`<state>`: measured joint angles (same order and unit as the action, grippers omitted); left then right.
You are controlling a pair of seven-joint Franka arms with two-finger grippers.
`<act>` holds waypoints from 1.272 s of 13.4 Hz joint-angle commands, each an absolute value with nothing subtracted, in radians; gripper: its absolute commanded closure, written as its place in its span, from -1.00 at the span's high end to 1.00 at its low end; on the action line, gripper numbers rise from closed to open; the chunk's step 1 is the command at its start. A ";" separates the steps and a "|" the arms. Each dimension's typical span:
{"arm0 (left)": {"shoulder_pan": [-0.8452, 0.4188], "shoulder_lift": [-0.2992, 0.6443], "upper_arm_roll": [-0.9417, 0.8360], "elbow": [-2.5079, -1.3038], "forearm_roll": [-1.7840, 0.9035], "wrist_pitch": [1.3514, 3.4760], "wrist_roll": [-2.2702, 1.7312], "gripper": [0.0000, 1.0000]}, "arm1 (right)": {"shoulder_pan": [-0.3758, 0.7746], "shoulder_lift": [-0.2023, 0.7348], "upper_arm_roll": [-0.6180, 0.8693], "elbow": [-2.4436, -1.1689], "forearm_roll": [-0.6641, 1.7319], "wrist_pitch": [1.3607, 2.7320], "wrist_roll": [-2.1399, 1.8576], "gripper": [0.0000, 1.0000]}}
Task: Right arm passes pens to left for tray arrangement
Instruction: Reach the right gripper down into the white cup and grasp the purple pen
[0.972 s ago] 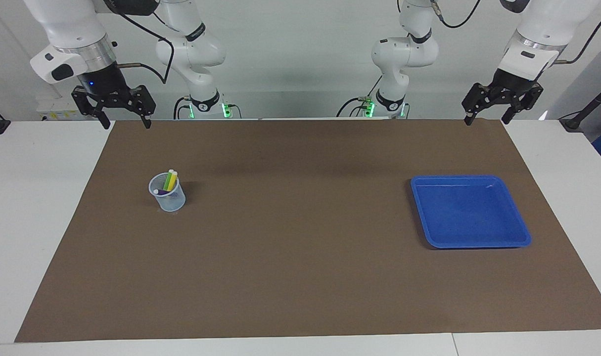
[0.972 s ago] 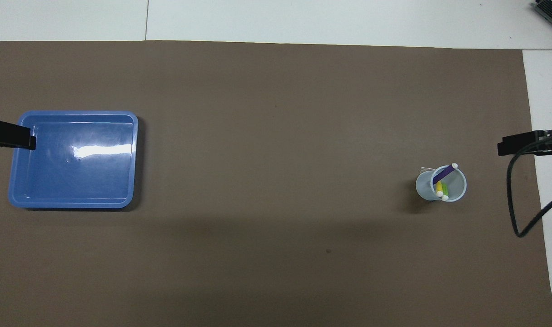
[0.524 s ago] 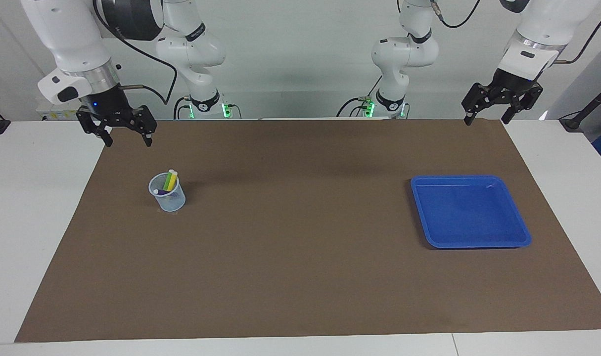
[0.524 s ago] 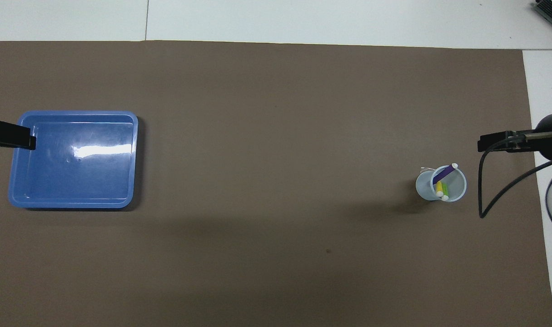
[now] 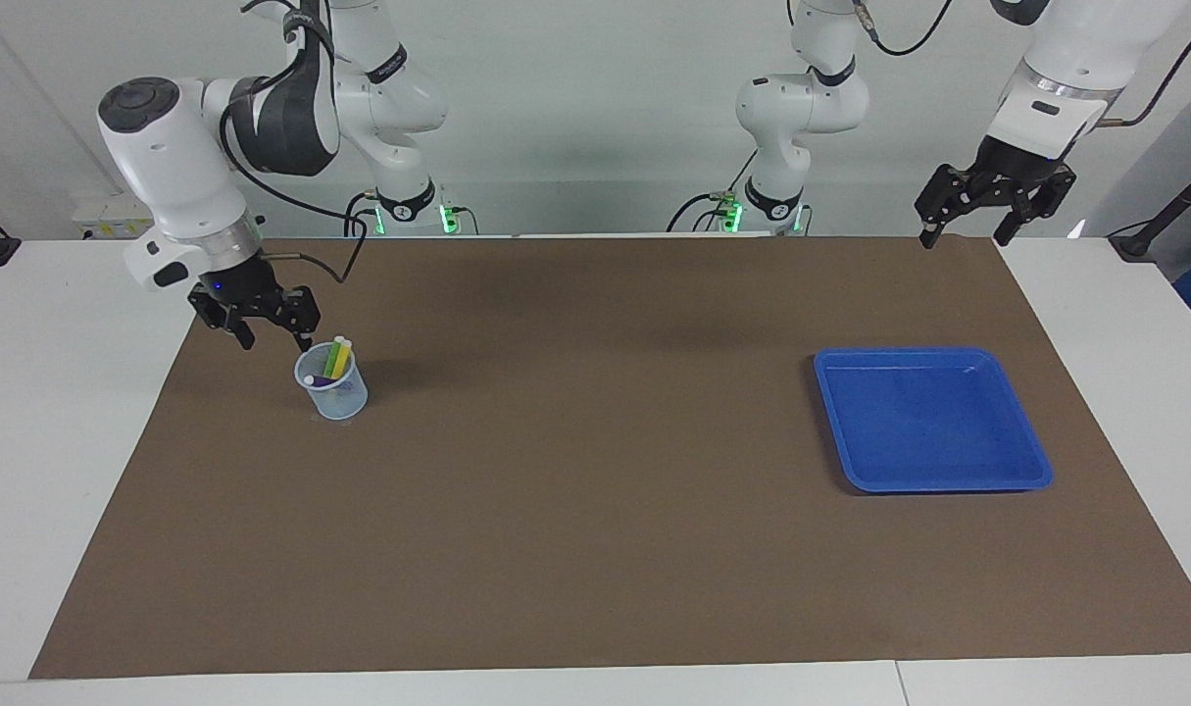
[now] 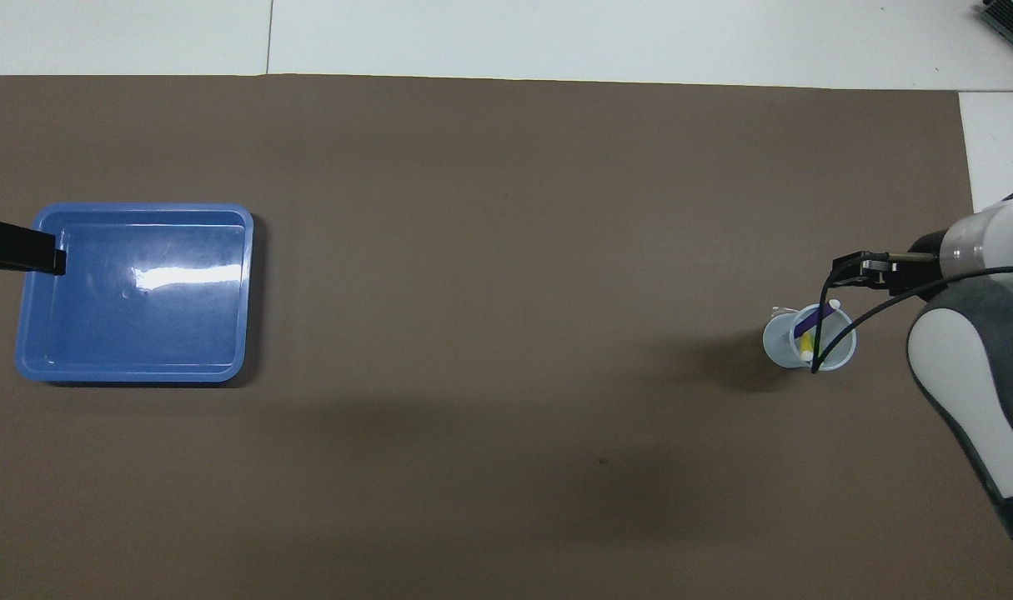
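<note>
1. Purple, green and yellow, the pens (image 5: pixel 332 361) stand together in a small pale-blue translucent cup (image 5: pixel 332 387) toward the right arm's end of the brown mat (image 5: pixel 595 549). The green and yellow ones lean side by side with their pale ends above the rim; the purple one lies lower, slanting across the cup's mouth.
2. The right gripper (image 5: pixel 273 339) hangs just beside the cup, on the side farther from the robots and a little above the rim. Its fingers stand apart at a moderate width and hold nothing.
3. The tray (image 5: pixel 1031 461), bright blue and shallow, lies flat toward the left arm's end of the mat, well apart from the cup, with nothing in it.
4. The left gripper (image 5: pixel 974 232) waits high over the tray, fingers spread wide, nothing held.
5. Judging from this, the first pick is not yet made. The pens are crowded and leaning, so a finger coming down may land between two of them and pinch both, or push one aside.
6. The cup looks light; a finger that catches its rim could tip it and spill the pens.
7. A pen gripped near its pale end leaves little bare length for the left gripper to take at handover.
</note>
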<state>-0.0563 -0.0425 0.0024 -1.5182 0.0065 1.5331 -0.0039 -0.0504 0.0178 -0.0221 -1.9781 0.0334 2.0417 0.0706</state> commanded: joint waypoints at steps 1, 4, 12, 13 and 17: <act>-0.051 -0.064 0.003 -1.540 -0.009 1.529 -0.008 1.00 | -0.058 0.037 -0.014 -1.990 0.057 2.057 0.087 0.20; -0.051 -0.064 0.003 -1.540 -0.009 1.529 -0.008 1.00 | -0.067 0.049 -0.014 -2.016 0.057 2.083 0.087 0.12; -0.051 -0.064 0.003 -1.542 -0.009 1.529 -0.006 1.00 | -0.069 0.068 -0.015 -2.092 0.057 2.127 0.057 -0.02; -0.051 -0.064 0.003 -1.540 -0.009 1.529 -0.006 1.00 | -0.071 0.067 -0.015 -2.101 0.057 2.137 0.055 -0.02; -0.051 -0.064 0.003 -1.540 -0.009 1.529 -0.008 1.00 | -0.072 0.069 -0.015 -2.103 0.057 2.146 0.054 -0.02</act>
<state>-0.0563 -0.0425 0.0025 -1.5184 0.0065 1.5330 -0.0038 -0.0582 0.0764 -0.0226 -2.0855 0.0393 2.1203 0.0750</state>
